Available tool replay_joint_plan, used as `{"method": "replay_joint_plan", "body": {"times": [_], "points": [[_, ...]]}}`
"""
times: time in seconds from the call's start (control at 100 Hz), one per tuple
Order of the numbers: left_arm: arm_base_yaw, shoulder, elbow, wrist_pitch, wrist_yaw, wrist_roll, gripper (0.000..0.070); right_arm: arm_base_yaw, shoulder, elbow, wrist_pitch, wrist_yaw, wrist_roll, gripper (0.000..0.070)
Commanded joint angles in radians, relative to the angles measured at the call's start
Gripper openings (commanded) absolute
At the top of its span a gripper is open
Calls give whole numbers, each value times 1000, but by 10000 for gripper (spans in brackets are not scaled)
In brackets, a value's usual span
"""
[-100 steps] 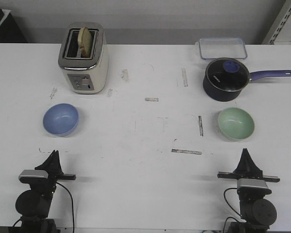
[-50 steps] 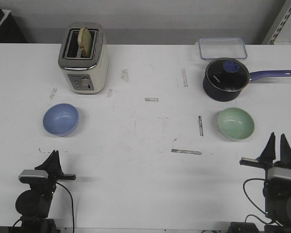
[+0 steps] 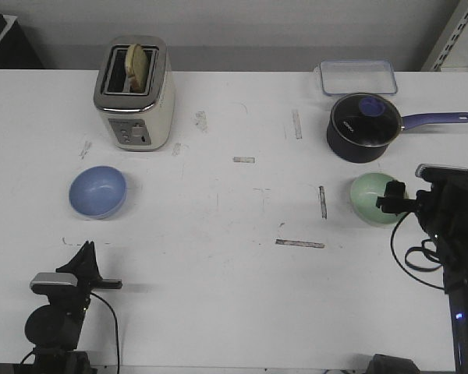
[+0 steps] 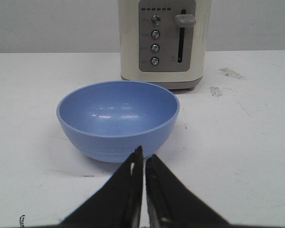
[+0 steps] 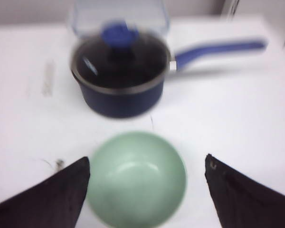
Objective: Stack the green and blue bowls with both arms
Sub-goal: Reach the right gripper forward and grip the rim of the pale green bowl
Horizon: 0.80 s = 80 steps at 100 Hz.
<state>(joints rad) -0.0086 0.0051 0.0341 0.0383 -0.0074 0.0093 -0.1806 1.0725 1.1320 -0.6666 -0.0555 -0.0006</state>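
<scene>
Front view showed the pale mint green matte bowl sitting upright on the white table, just in front of the dark blue lidded saucepan, while the periwinkle blue matte bowl sat well apart on the left, in front of the cream toaster. The right gripper hung above the green bowl, its black fingers spread wide to either side of the rim without touching it. The left gripper sat low near the table edge, its tips pressed almost together and holding nothing, just short of the blue bowl. I judged the step to be the reach for the green bowl. Next, that gripper would need to descend, set one finger inside the rim and close.
</scene>
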Motion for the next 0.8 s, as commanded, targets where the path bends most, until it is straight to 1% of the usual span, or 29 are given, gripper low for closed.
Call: {"method": "replay_joint_plan", "body": {"times": [0.0, 0.13, 0.24, 0.4, 0.45, 0.49, 0.58, 0.64, 0.75, 0.79], "points": [[1, -2, -21, 11, 0, -2, 1, -36, 58, 20, -10, -26, -37, 524], [1, -2, -21, 11, 0, -2, 1, -100, 178, 19, -45, -27, -98, 524], [1, -2, -21, 11, 0, -2, 1, -132, 266, 19, -41, -27, -132, 524], [1, -2, -21, 11, 0, -2, 1, -140, 385, 19, 5, -27, -135, 521], [1, -2, -21, 11, 0, -2, 1, -140, 418, 19, 22, -35, -135, 503], [1, -2, -21, 11, 0, -2, 1, -140, 439, 19, 34, -50, -135, 453], [1, -2, -21, 11, 0, -2, 1, -140, 475, 19, 54, -77, -135, 279], [1, -2, -21, 11, 0, -2, 1, -139, 486, 19, 61, -78, -135, 172], [1, -2, -21, 11, 0, -2, 1, -139, 487, 19, 77, -76, -135, 12], [1, -2, -21, 11, 0, -2, 1, -139, 486, 19, 82, -76, -135, 1]]}}
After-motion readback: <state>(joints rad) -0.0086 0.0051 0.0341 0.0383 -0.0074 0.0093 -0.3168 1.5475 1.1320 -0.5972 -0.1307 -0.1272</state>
